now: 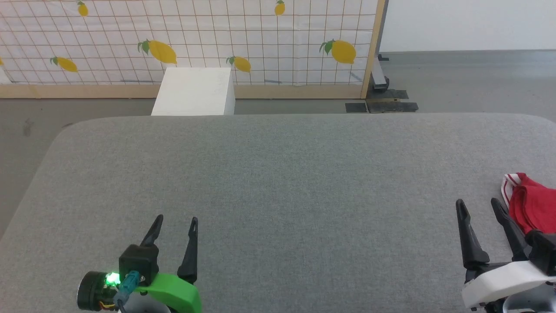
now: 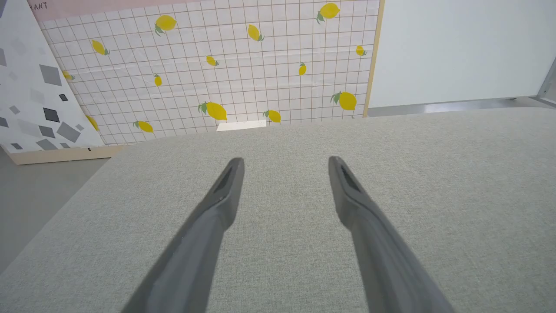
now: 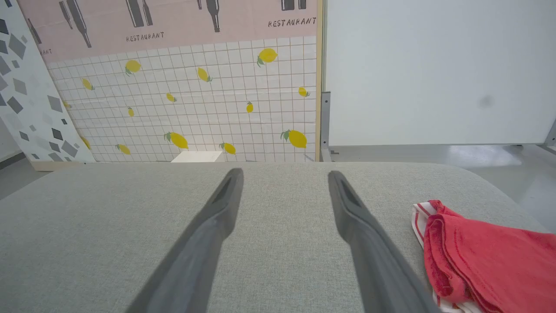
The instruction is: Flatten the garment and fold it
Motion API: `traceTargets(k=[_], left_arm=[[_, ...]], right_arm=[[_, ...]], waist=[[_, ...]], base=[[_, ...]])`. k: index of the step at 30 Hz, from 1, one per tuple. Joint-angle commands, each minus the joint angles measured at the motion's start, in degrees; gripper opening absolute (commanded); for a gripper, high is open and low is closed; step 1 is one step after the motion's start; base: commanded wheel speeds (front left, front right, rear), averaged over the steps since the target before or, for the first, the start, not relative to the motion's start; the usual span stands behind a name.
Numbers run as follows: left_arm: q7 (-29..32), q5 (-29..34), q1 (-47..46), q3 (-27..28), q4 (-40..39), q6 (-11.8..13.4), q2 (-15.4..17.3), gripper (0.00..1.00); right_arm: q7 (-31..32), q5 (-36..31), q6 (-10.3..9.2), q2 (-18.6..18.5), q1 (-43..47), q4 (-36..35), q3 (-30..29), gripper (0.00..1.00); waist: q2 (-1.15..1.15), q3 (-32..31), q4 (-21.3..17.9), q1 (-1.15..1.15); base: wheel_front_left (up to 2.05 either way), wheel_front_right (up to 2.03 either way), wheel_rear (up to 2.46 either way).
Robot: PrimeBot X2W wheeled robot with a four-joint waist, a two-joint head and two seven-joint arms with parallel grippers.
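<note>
Garment point(image 1: 532, 208) sits bunched at the far right edge of the grey desk point(image 1: 278, 174), partly cut off in the head view. It lies just beside my right pincer point(image 1: 477, 201), on its outer side, and I can't confirm any contact. It is red cloth in a heap with a bit of red-white striped trim poking out at the top left. No lettering is visible from here.

Both pincers are released with the jaws spread wide and nothing in them. The left pincer point(image 1: 177, 218) is over bare desk, well apart from the cloth.

Handling guess: light, soft and limp, with no stiffness, so it will drape and drag instead of sliding as one piece. The right wrist view shows layered folds in the garment point(image 3: 491, 261), so pinching in the middle would probably lift several layers at once. The better hold is the striped trim edge or a hem corner, a single layer if I can find one. The fabric-on-fabric surface looks grippy, so I should lift before I pull. Flattening is not yet begun, and the garment needs to come toward the centre first.
</note>
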Motion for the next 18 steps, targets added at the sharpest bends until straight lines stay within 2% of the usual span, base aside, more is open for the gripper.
traceTargets(k=[1, 8, 9, 18], left_arm=[[-0.18, -0.14, 0.46, 0.02, 0.27, 0.36, 0.35, 1.00], [-0.23, -0.75, 0.31, -0.44, 0.28, 0.14, 0.35, 1.00], [-0.02, -0.52, 0.00, -0.34, 0.15, -0.02, -0.01, 0.00], [0.30, -0.07, -0.04, 0.21, 0.02, -0.25, -0.51, 0.00]], right_arm=[[0.16, -0.21, -0.09, 0.18, 0.61, -0.36, -0.12, 1.00], [0.57, -0.07, -0.09, 0.35, 0.74, -0.46, -0.25, 1.00], [0.46, 0.00, -0.01, 0.12, 0.00, -0.09, -0.16, 0.00], [0.48, -0.33, 0.00, 0.20, -0.20, 0.11, 0.06, 0.00]], waist=[[0.00, 0.05, -0.01, 0.00], [0.00, 0.16, 0.09, 0.00], [0.00, 0.16, 0.08, 0.00], [0.00, 0.25, 0.05, 0.00]], base=[[0.00, 0.00, 0.00], [0.00, 0.00, 0.00], [0.00, 0.00, 0.00], [0.00, 0.00, 0.00]])
